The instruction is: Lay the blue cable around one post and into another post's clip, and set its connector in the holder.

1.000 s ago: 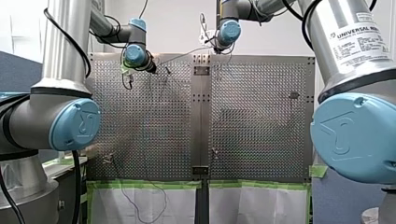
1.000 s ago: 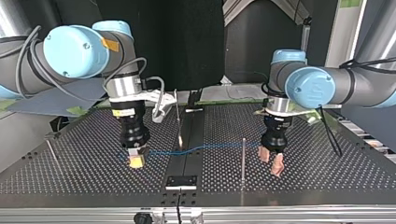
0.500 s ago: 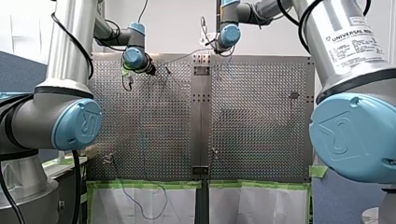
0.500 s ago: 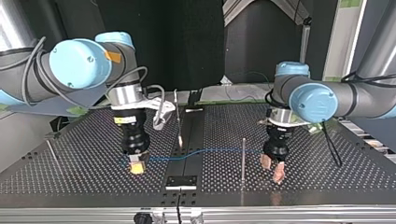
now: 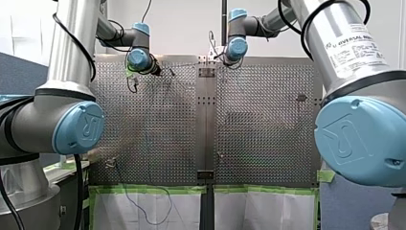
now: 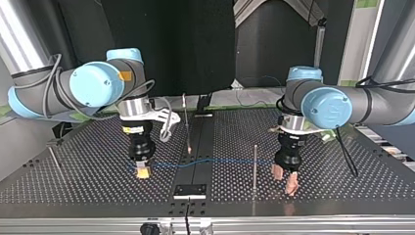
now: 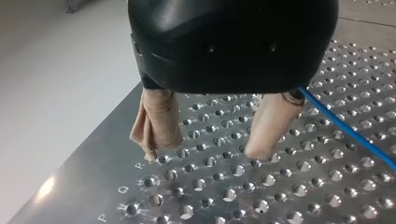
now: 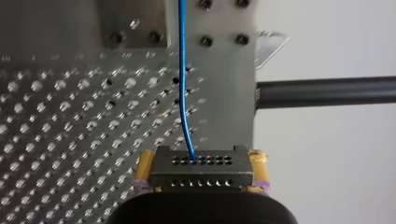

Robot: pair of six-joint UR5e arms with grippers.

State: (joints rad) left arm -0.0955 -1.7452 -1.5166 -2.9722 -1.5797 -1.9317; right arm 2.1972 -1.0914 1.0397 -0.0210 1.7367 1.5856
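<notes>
The blue cable [image 6: 215, 160] is running thin and straight across the table [image 6: 318, 196] and its middle seam, well back from the edge nearest the top view's camera, crossing a slim upright post [image 6: 255, 166]. Its dark grey connector [image 8: 201, 169], two rows of holes showing, is sitting clamped in my right gripper [image 8: 201, 158].

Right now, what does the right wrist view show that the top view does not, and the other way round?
Only the right wrist view: the connector, a grey block with two rows of holes, clamped in my right gripper, with the cable going into one hole. Only the top view: my left gripper, open, with the cable running to it, and a post standing beside it. Both: the cable, my right gripper and the table.
</notes>
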